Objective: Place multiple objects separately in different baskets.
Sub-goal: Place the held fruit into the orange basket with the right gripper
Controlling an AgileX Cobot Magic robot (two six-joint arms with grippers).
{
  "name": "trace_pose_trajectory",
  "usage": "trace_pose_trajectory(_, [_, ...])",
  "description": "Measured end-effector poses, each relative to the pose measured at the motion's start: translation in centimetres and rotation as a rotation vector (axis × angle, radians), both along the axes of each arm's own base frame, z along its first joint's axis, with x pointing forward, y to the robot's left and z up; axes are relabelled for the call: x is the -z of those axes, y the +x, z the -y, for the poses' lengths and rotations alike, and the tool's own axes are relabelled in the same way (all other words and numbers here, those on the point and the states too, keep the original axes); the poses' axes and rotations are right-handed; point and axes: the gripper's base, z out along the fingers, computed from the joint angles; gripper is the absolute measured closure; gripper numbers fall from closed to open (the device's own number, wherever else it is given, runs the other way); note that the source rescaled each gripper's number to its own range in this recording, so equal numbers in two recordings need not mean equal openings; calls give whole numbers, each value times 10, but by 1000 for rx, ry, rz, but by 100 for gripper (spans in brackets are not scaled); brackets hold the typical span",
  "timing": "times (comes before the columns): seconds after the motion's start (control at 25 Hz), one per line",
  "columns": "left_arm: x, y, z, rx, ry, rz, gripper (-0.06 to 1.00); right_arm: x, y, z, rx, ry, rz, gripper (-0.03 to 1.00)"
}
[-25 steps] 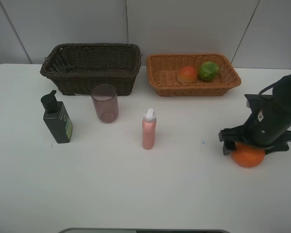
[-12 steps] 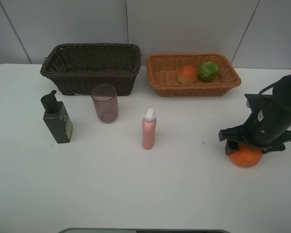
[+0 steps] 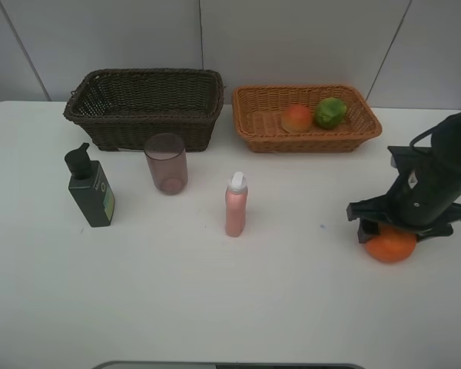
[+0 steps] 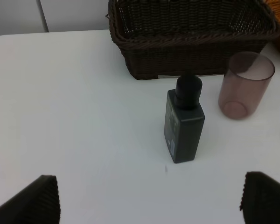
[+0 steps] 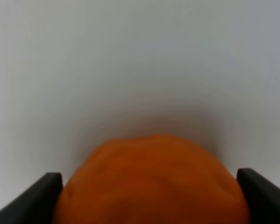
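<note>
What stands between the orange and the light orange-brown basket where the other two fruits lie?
Nothing visible does. Only bare white table lies between the orange and the light orange-brown basket; the pink bottle stands well off to the side.

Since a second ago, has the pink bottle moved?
No. The pink bottle sits exactly as before, in front of the left end of the light basket.

Before left basket (image 3: pixel 138 127): pump bottle (image 3: pixel 91 192), cup (image 3: pixel 167 165); slim bottle (image 3: pixel 236 206) further right; orange (image 3: pixel 390 247) far right; 2 fruits (image 3: pixel 296 118) (image 3: pixel 330 112) in right basket (image 3: pixel 307 141).
</note>
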Motion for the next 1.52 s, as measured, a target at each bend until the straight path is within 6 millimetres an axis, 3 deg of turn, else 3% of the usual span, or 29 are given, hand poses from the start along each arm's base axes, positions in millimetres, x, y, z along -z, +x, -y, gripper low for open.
trace_pose_trajectory(0.4, [0, 0, 0, 0, 0, 0, -5, -73, 44, -8, -78, -28, 6, 62])
trace_pose_trajectory(0.6, [0, 0, 0, 0, 0, 0, -5, -113, 69, -17, -94, 17, 100, 62])
trace_pose_trajectory(0.72, [0, 0, 0, 0, 0, 0, -5, -126, 85, -23, -98, 26, 133, 62])
trace_pose_trajectory(0.88, [0, 0, 0, 0, 0, 0, -5, -133, 102, -38, -139, 28, 139, 62])
trace_pose_trajectory(1.16, [0, 0, 0, 0, 0, 0, -5, -133, 152, -89, -224, 47, 182, 62])
trace_pose_trajectory(1.28, [0, 0, 0, 0, 0, 0, -5, -126, 179, -111, -247, 71, 227, 62])
trace_pose_trajectory(1.52, [0, 0, 0, 0, 0, 0, -5, -100, 203, -143, -297, 105, 300, 62])
